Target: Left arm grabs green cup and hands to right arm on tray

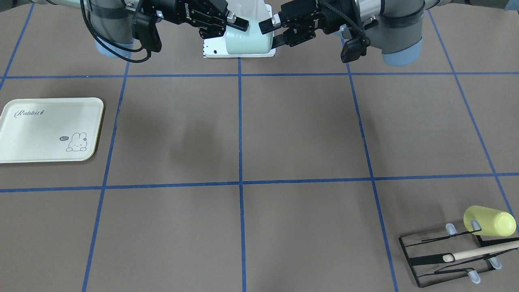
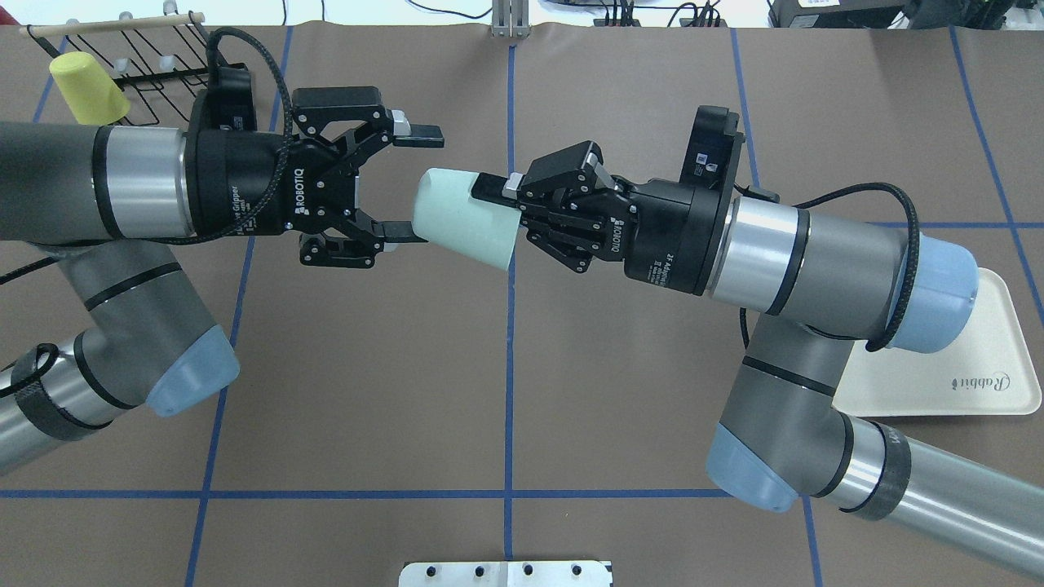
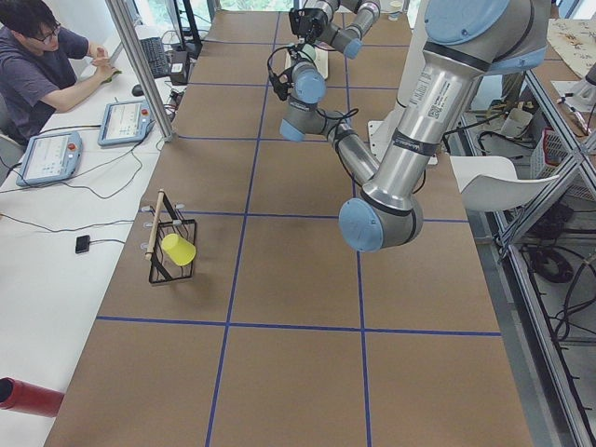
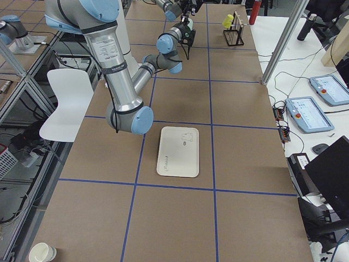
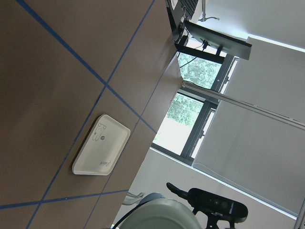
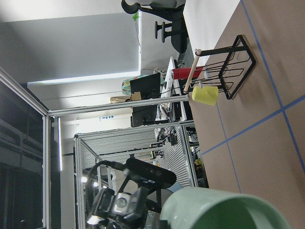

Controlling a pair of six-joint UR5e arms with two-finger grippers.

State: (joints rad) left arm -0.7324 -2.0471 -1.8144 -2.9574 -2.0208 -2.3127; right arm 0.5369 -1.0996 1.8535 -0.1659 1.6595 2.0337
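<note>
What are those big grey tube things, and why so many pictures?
They are two robot arms, filmed by six cameras: above, in front, at each table end, and on each wrist. The right arm pinches a pale green cup by its rim in its jaws, in the air. The left arm holds its jaws open by the cup's bottom. On the brown table lie a cream bunny tray and a black wire rack with a yellow cup.

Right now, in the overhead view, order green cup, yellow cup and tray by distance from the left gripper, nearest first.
1. green cup, centre, right at the left gripper.
2. yellow cup, far-left corner.
3. tray, far right.
</note>
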